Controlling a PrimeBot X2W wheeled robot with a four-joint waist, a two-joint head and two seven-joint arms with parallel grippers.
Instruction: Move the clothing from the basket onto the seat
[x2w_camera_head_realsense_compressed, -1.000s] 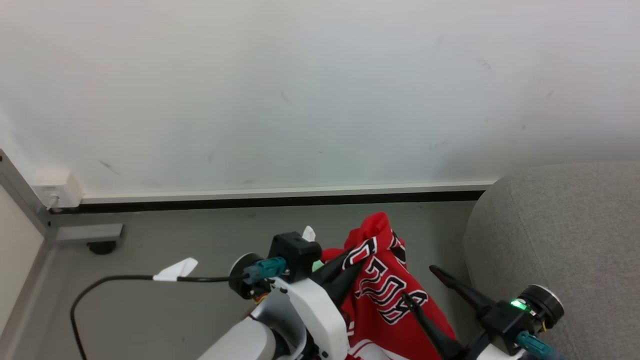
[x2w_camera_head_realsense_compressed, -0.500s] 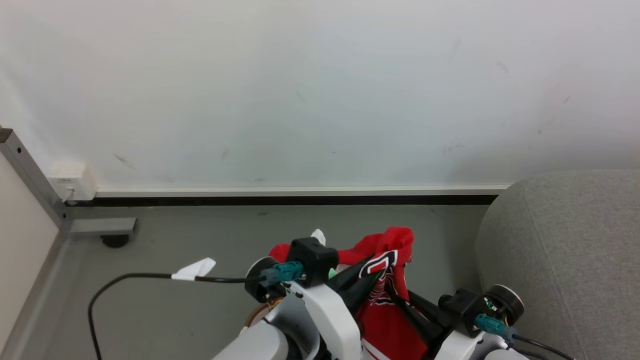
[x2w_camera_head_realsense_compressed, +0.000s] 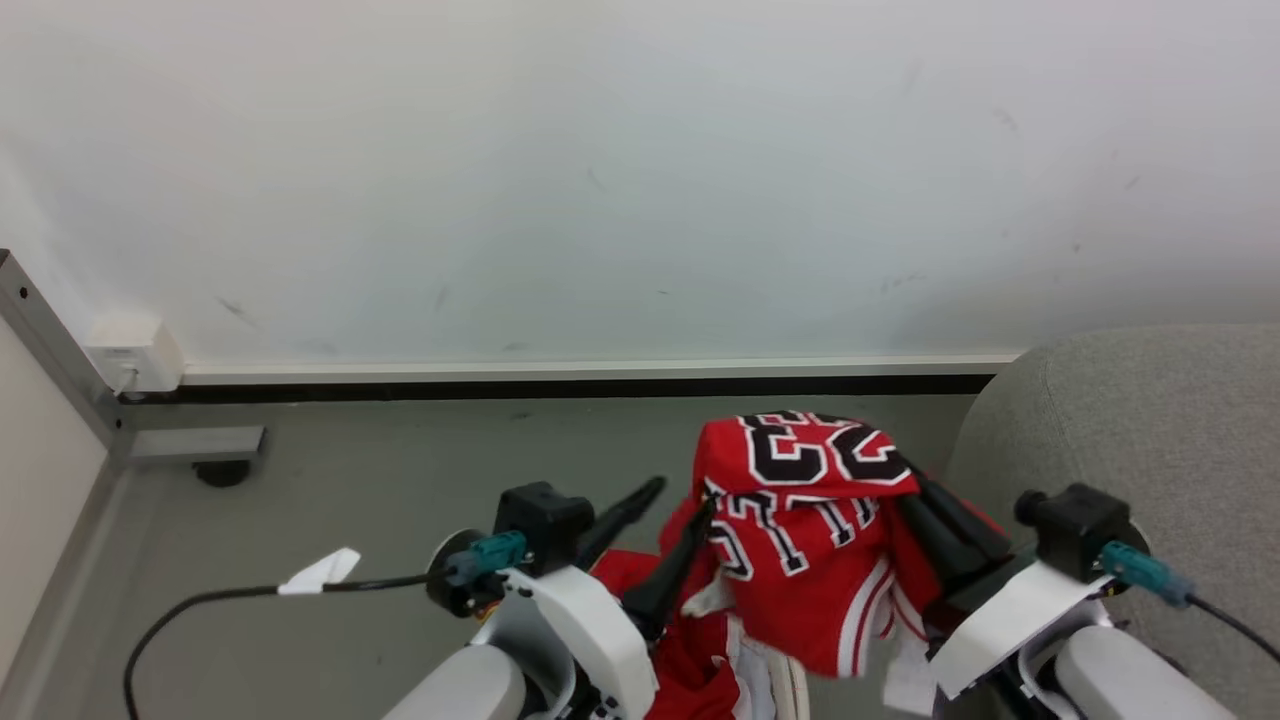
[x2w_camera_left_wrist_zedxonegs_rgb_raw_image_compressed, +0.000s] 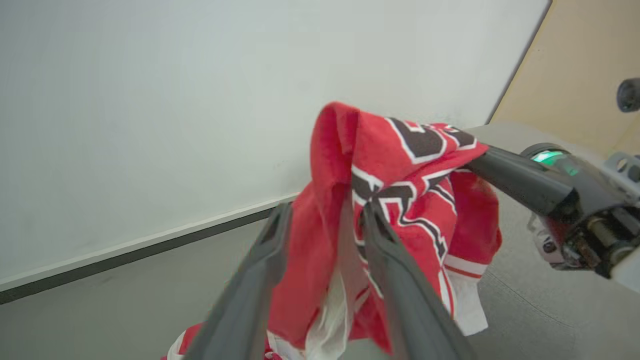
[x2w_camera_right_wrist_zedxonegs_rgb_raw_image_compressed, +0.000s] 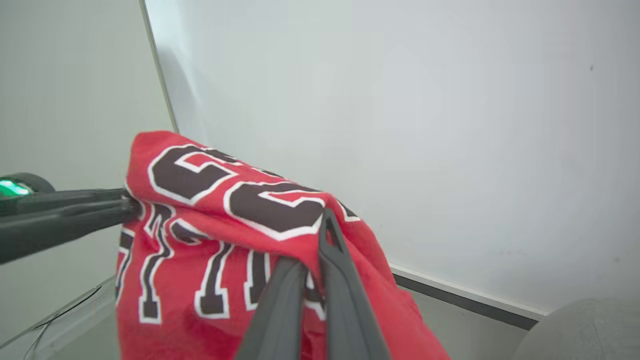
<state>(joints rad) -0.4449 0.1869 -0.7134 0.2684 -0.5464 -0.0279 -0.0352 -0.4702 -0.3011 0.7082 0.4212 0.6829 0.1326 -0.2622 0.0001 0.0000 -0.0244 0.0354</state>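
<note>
While the right gripper (x2w_camera_right_wrist_zedxonegs_rgb_raw_image_compressed: 312, 245) is pinched shut on the clothing (x2w_camera_head_realsense_compressed: 800, 520) and the left gripper (x2w_camera_head_realsense_compressed: 680, 495) is spread, with red cloth lying between its fingers, the clothing is held aloft just beside the seat (x2w_camera_head_realsense_compressed: 1150, 420); lifting is judged done, and the carry across and laying down onto the seat are left

White forearms (x2w_camera_head_realsense_compressed: 585, 635), black wrist blocks (x2w_camera_head_realsense_compressed: 545, 515), teal connectors (x2w_camera_head_realsense_compressed: 488, 553), dark fingers (x2w_camera_head_realsense_compressed: 625, 509)
</note>
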